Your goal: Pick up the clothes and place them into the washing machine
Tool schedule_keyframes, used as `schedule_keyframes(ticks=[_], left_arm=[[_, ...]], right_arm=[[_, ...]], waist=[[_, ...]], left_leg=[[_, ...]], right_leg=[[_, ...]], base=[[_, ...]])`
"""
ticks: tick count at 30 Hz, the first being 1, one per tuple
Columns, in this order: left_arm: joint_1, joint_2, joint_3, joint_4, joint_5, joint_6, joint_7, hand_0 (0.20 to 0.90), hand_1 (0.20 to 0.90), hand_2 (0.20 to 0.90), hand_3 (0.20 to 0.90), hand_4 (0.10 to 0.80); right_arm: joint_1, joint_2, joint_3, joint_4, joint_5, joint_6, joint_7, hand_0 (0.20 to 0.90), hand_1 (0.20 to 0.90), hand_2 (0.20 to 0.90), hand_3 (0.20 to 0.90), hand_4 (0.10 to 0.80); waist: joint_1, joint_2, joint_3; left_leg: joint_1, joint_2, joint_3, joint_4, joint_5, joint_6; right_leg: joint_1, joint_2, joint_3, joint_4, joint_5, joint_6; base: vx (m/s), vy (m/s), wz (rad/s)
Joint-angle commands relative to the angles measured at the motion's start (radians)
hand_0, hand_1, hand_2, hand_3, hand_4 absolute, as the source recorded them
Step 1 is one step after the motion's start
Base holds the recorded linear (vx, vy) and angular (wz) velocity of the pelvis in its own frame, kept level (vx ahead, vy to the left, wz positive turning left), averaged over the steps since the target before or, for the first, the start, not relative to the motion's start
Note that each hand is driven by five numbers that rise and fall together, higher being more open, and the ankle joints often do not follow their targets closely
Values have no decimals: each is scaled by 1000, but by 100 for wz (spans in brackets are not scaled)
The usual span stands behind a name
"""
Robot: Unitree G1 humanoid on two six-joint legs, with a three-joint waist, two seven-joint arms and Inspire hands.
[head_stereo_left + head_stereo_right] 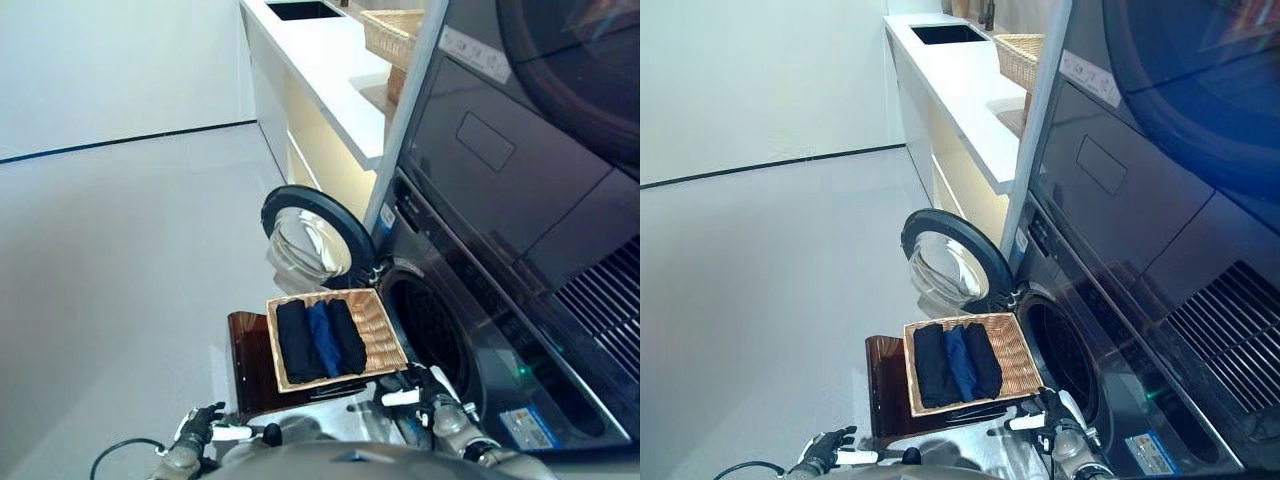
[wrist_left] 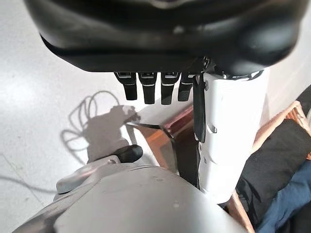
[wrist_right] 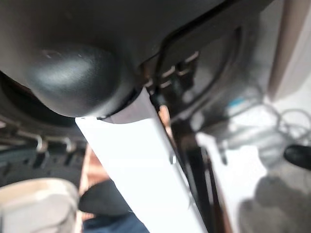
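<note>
A shallow wicker basket rests on a low dark brown box in front of the washing machine. Folded clothes, black, blue and black, lie side by side in it. The machine's round door stands open and the dark drum opening is beside the basket. My left hand hangs low, near the box's near left corner, fingers relaxed and empty. My right hand is low by the basket's near right corner, relaxed and empty. The clothes also show in the left wrist view.
A white counter runs along the wall beyond the machine, with a sink and another wicker basket on it. A dark appliance is stacked above the washer. Pale open floor lies to the left.
</note>
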Motion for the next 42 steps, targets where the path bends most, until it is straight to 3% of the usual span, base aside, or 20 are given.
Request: schedule_keyframes(ticks=[1,11,24,32,42], left_arm=[[-107,-38,2,4,-58,-42,39,900,900,900,900,800],[-161,-47,-11,-49,-188,-82,101,900,900,900,900,800],[-149,-47,-43,-155,-242,-116,102,900,900,900,900,800],[-36,-29,-88,-290,-277,-137,66,900,900,900,900,800],[-41,-24,-104,-322,-276,-141,75,900,900,900,900,800]], right_arm=[[-149,-94,-12,-23,40,-7,-65,900,900,900,900,800],[-350,-188,3,-21,110,3,-137,900,900,900,900,800],[-448,-234,19,-5,145,-3,-174,900,900,900,900,800],[-582,-304,35,49,185,-14,-199,900,900,900,900,800],[-635,-314,51,95,186,-18,-214,900,900,900,900,800]], waist=[[27,23,84],[39,96,191],[68,121,216],[107,148,227],[133,174,241]], left_leg=[[-91,28,-30,84,-44,-80],[-264,15,-38,104,3,-83],[-328,-5,-34,132,1,-85],[-370,-16,-30,131,4,-83],[-389,-27,-52,118,15,-81]], right_leg=[[-141,-60,8,45,125,14],[-343,-86,29,116,142,12],[-375,-99,24,120,138,13],[-410,-102,27,112,148,15],[-429,-103,18,135,126,11]], base=[[-232,-12,18],[-90,19,5],[27,4,0],[4,10,-1],[13,3,3]])
